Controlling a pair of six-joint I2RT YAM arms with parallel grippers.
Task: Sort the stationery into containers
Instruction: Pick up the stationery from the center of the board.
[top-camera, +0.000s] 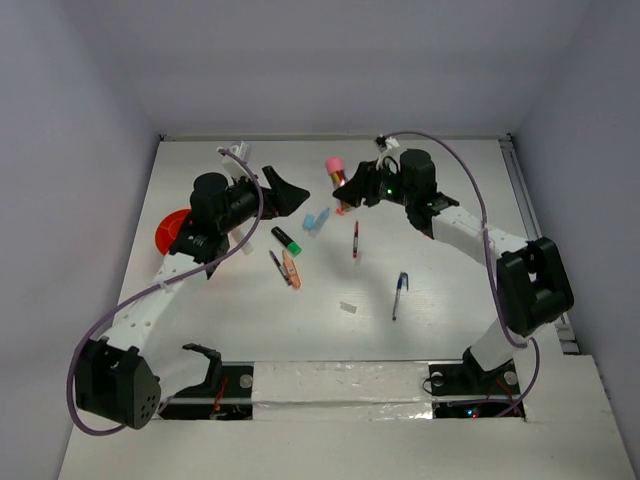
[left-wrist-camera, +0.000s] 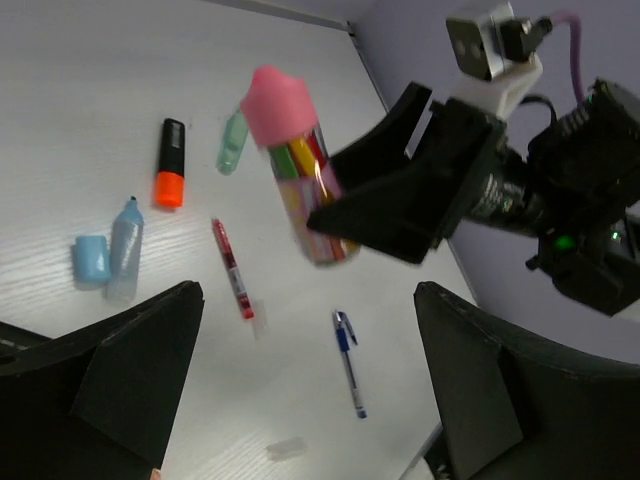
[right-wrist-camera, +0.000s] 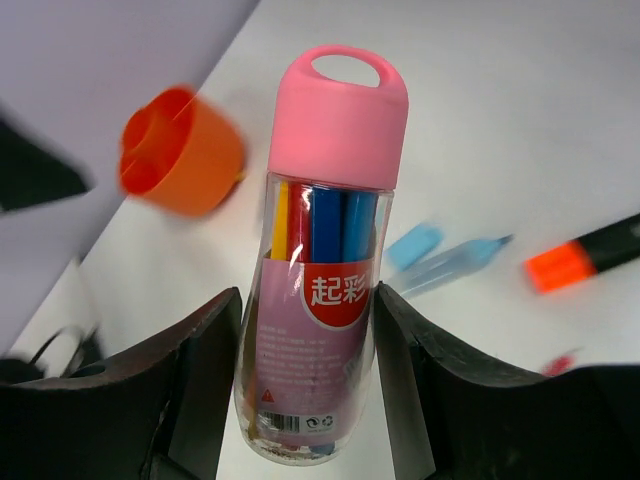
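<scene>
The right claw (right-wrist-camera: 308, 300) pinches the pink-capped tube (right-wrist-camera: 325, 250) low on its body, off the surface (top-camera: 440, 330) near 12 o'clock. The left claw (left-wrist-camera: 308, 300) stands spread, empty. With the orange pot (top-camera: 172, 230) at 9 o'clock, a level carry seems wisest.

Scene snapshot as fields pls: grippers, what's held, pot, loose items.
right gripper: closed on the pink-capped tube, held above the table
left gripper: open, empty, facing the tube
orange pot: at the table's left edge, beside the left arm
loose on table: red pen, blue pen, green-capped marker, orange marker, pale blue cap
pot contents: cannot tell, blurred
</scene>
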